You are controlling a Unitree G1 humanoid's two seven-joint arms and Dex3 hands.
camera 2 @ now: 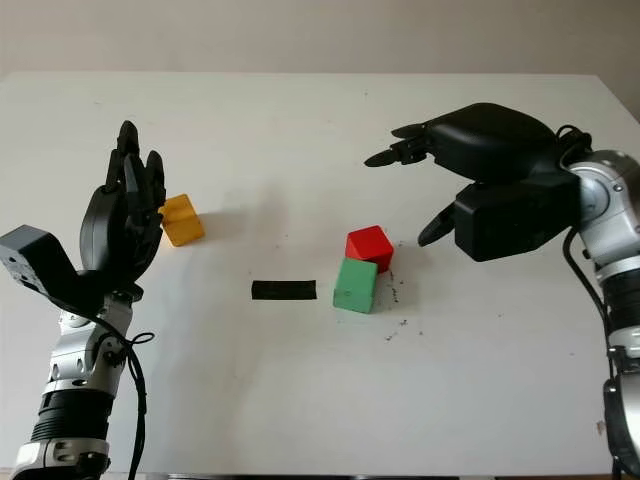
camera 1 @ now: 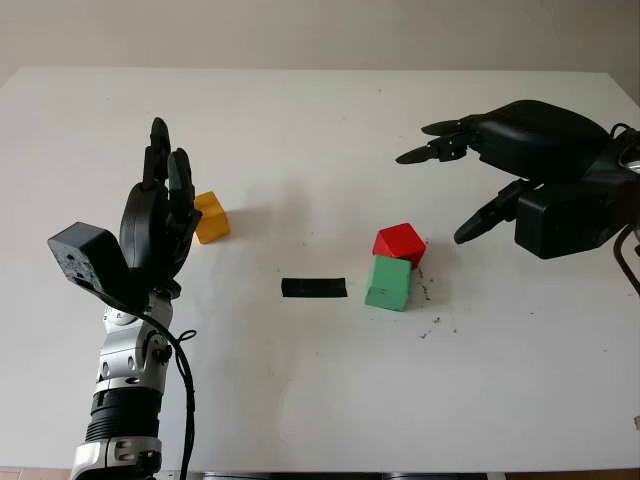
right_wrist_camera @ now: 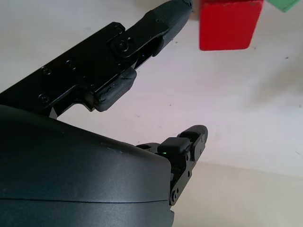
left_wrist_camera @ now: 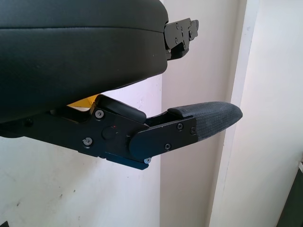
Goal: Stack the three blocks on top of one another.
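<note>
Fingers (camera 1: 430,150) of right hand (camera 1: 520,180) spreading, hovering near red block (camera 1: 399,241); descending squarely is advisable, green block (camera 1: 388,283) touching it.

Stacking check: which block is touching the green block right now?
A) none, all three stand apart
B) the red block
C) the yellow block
B: the red block sits against the far edge of the green block on the table, while the yellow block stands apart, beside the open left hand.

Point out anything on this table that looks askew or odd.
The red block sits tilted, leaning against the green block rather than flat. Small dark specks are scattered on the white table beside them. Both hands, left hand and right hand, are open.
</note>
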